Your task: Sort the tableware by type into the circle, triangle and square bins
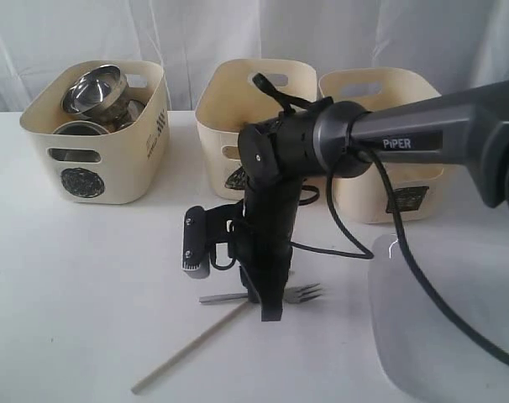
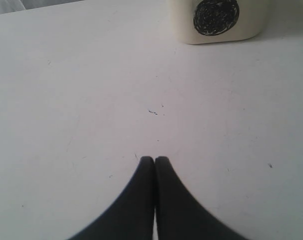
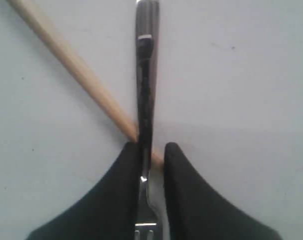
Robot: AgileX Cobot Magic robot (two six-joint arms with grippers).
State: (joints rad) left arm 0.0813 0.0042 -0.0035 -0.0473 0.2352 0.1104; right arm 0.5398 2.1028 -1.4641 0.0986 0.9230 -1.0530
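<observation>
A steel fork lies on the white table, crossing a wooden chopstick. My right gripper points down over them. In the right wrist view its jaws straddle the fork at the neck, narrowly open. One finger touches the fork and a small gap shows at the other. The chopstick runs under the fork there. My left gripper is shut on nothing, well above bare table near the circle bin. The circle bin holds steel bowls.
Two more cream bins stand at the back: the middle one and the right one, their marks partly hidden by my right arm. A large white squarish plate lies at the front right. The right arm's cable hangs over it.
</observation>
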